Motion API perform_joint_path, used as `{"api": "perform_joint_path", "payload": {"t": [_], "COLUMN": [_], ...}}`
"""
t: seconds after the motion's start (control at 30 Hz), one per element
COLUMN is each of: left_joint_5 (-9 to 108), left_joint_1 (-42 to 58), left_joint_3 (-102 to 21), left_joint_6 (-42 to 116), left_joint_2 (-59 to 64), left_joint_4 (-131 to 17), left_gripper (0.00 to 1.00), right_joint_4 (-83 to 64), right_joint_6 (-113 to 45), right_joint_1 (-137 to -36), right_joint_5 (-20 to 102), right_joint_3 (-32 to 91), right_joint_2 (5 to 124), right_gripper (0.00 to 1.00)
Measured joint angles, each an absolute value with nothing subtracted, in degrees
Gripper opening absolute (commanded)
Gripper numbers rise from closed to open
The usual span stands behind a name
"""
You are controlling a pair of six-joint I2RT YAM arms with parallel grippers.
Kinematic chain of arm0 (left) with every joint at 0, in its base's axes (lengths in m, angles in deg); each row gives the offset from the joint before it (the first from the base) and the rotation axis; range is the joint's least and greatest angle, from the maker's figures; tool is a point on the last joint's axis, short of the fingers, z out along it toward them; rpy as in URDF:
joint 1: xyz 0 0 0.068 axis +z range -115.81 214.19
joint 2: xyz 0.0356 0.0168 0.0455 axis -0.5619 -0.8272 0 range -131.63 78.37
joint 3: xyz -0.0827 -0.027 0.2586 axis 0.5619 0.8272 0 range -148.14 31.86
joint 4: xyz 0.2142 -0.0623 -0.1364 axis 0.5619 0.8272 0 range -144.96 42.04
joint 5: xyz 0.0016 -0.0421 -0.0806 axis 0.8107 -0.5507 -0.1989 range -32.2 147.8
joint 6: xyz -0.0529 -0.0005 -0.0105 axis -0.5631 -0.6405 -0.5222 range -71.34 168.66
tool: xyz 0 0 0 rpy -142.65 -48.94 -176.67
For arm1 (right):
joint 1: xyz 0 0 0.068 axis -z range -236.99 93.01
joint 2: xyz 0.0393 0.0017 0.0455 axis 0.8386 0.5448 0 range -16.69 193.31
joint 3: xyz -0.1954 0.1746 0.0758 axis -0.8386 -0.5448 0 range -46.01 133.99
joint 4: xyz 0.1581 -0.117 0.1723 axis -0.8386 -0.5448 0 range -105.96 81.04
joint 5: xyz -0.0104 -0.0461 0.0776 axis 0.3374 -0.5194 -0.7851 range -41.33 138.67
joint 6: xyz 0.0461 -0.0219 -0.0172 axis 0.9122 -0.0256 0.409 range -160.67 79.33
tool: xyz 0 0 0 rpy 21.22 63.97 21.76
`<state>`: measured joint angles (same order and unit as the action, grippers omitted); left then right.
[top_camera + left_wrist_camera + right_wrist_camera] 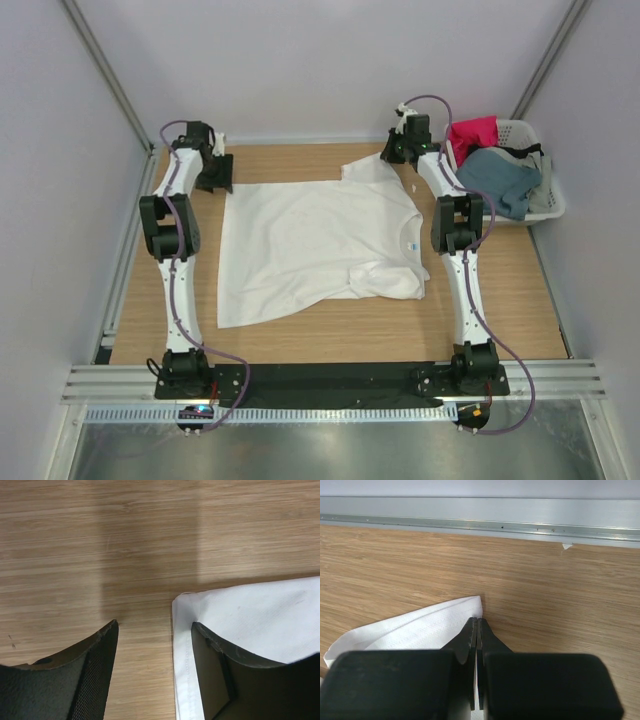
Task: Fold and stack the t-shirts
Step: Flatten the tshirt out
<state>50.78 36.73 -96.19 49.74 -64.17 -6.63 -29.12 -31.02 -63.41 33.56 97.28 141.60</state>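
A white t-shirt [310, 245] lies spread on the wooden table, its small blue neck label [411, 243] to the right and its near sleeve folded onto the body. My left gripper [215, 176] is open at the shirt's far left corner. In the left wrist view [154, 625] one finger rests on the white hem [250, 620] and the other on bare wood. My right gripper [396, 150] is shut on the tip of the far sleeve [420, 625], its jaws pressed together [477, 621] low over the table. A red-pink shirt [472, 135] and a slate blue shirt [500, 178] lie in the basket.
A white slotted plastic basket [520, 128] stands at the table's far right, just beside my right arm. A metal rail [470, 526] runs along the table's far edge, close beyond the right gripper. Grey walls close in on three sides.
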Motion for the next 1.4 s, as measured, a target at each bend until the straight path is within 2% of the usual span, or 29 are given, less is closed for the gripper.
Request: {"api": "perform_joint_path", "payload": {"t": [0.1,0.3,0.4,0.57,0.6,0.73,0.77,1.0,1.13,1.27,1.4], "left_joint_5": [50.6,50.2,50.2,49.6,49.4,48.3,47.9,44.4,41.4,39.1,37.0], "left_joint_1": [36.6,36.0,35.4,34.9,34.9,34.9,34.9,34.9,34.9,34.9,34.9], "left_joint_3": [-97.1,-99.4,-100.7,-101.5,-101.5,-101.5,-101.5,-100.3,-96.9,-92.7,-88.8], "left_joint_6": [49.8,50.2,50.3,50.6,50.6,50.7,50.7,51.9,52.3,53.3,54.8], "left_joint_2": [-65.1,-66.6,-67.6,-68.2,-68.2,-68.3,-68.3,-67.2,-62.2,-52.1,-39.1], "left_joint_4": [-6.8,-7.5,-8.0,-8.9,-8.9,-8.9,-8.9,-7.7,-5.1,-3.7,-2.9], "left_gripper": [0.56,0.52,0.47,0.26,0.25,0.03,0.0,0.0,0.0,0.0,0.0], "right_joint_4": [-28.8,-28.5,-28.4,-28.2,-28.2,-28.0,-28.0,-30.7,-33.9,-36.1,-36.9], "right_joint_6": [-31.1,-31.4,-31.5,-31.6,-31.6,-31.7,-31.7,-33.2,-34.6,-35.3,-36.3], "right_joint_1": [-63.4,-63.6,-63.6,-63.7,-63.7,-63.7,-63.8,-64.0,-64.0,-63.7,-63.2], "right_joint_5": [33.6,34.0,34.2,34.3,34.4,34.6,34.7,36.4,37.2,37.3,36.9], "right_joint_3": [96.9,96.5,96.3,96.1,96.1,95.7,95.5,93.4,90.2,85.6,77.6], "right_joint_2": [141.5,141.3,141.2,141.1,141.1,140.8,140.7,138.3,133.6,124.0,108.1], "right_gripper": [0.01,0.01,0.01,0.01,0.01,0.01,0.01,0.01,0.01,0.01,0.01]}}
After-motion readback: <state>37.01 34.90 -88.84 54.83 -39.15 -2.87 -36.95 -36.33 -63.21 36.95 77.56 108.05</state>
